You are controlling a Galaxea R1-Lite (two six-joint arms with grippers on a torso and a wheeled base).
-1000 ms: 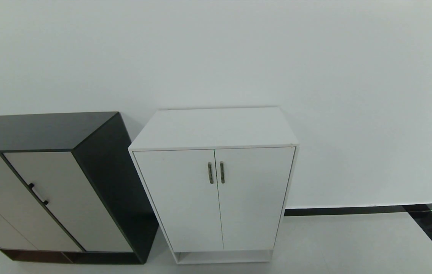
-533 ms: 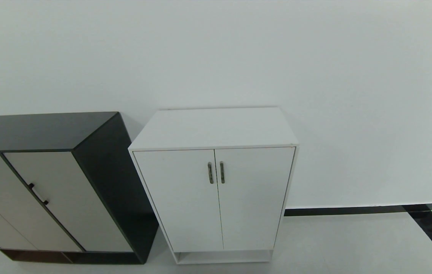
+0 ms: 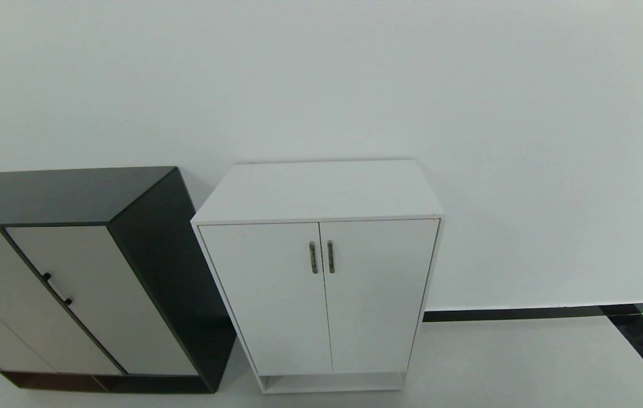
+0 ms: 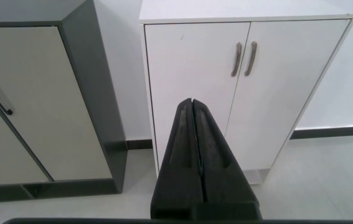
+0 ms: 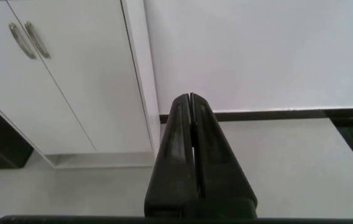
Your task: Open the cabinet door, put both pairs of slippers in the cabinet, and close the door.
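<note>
A white two-door cabinet (image 3: pixel 321 294) stands against the wall, both doors closed, with two metal handles (image 3: pixel 322 256) side by side at the centre seam. In the left wrist view my left gripper (image 4: pixel 192 102) is shut with nothing in it and sits well back from the white cabinet (image 4: pixel 226 87), its handles (image 4: pixel 243 58) beyond the tip. My right gripper (image 5: pixel 190 97) is shut and empty, off the white cabinet's (image 5: pixel 70 81) right side, well above the floor and back from the baseboard. The handles (image 5: pixel 29 40) are far from it.
A black cabinet with pale doors (image 3: pixel 72 283) stands close to the white one on its left; it has black handles (image 3: pixel 56 289). A black baseboard strip (image 3: pixel 531 313) runs along the wall and turns at the right. Open grey floor (image 3: pixel 525 368) lies right of the white cabinet.
</note>
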